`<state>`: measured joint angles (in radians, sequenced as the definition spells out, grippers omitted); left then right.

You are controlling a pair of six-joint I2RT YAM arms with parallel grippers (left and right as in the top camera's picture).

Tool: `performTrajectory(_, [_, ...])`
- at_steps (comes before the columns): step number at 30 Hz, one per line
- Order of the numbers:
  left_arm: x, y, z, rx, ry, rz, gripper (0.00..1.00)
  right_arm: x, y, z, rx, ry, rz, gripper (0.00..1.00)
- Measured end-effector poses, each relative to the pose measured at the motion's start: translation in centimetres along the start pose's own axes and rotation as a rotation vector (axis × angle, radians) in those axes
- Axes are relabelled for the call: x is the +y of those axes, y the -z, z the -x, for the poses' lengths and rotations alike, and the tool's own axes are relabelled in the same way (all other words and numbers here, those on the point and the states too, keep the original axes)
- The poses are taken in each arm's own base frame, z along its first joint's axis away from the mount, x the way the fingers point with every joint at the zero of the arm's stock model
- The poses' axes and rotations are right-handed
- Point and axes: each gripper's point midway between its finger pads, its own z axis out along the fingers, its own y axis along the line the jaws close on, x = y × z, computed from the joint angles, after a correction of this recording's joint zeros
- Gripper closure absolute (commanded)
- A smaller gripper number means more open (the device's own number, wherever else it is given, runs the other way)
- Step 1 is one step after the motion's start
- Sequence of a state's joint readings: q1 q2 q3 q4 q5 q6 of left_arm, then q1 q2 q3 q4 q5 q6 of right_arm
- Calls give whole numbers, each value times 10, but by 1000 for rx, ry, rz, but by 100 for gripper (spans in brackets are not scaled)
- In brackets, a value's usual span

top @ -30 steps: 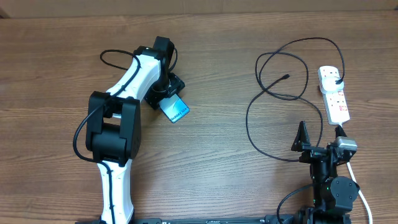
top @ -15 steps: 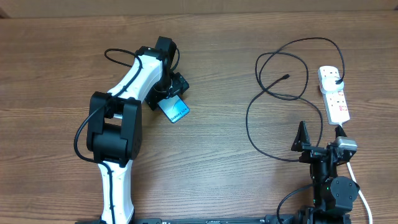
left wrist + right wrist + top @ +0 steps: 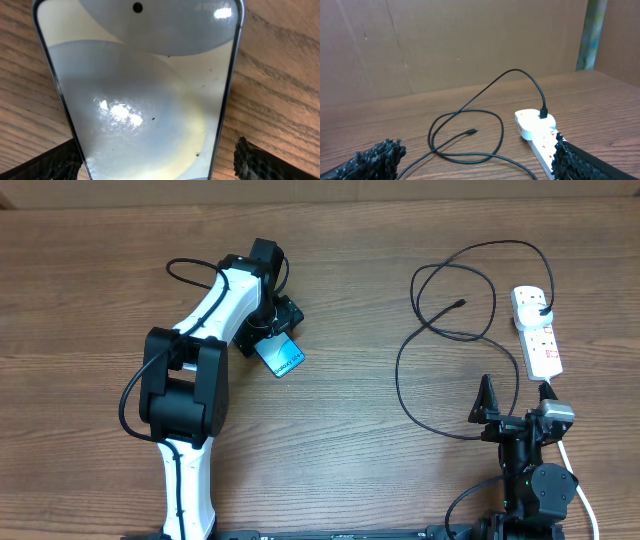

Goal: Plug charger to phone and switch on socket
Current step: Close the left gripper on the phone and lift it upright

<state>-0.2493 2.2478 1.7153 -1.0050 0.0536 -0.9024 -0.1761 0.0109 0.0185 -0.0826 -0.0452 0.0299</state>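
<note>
Where the phone (image 3: 283, 357) lies: flat on the table (image 3: 100, 280), screen up, left of centre, its far end between the fingers of your left gripper (image 3: 160, 167).
Left gripper: spread wide, one finger on each side of the phone's end, clamping nothing; the wrist view shows bare wood between the right-hand finger and the phone's edge.
Cable (image 3: 399, 370): black, in loose loops well to the right of the phone.
Plug tip (image 3: 459, 304): lying free on the wood among those loops, well apart from the phone.
Adapter (image 3: 541, 304): seated in the far outlet of the power strip (image 3: 542, 345) at the right side.
Right gripper (image 3: 477, 165): wide open and empty, raised well above the table by the near edge, close to the strip's near end.
Step in hand: likely leaving the phone in place; cable not yet joined, switch position too small to read.
Doing it well: lift your left arm straight up so neither finger drags the phone askew. Pinch the cable close behind the tip so it cannot flex, brace the phone by its long edges, and push along its length.
Watch for: loops snagging as the tip travels.
</note>
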Motion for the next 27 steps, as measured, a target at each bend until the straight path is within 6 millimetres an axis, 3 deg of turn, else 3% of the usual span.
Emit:
performTrajectory(10, [11,-2,-2,2,12,48,1,0,0,0,1,0,0,0])
performTrajectory(17, [11,-2,-2,-3,20,43,14,0,0,0,0,0,0,0])
performTrajectory(27, [10,-2,-1,-4,21,42,20,0,0,0,1,0,0,0])
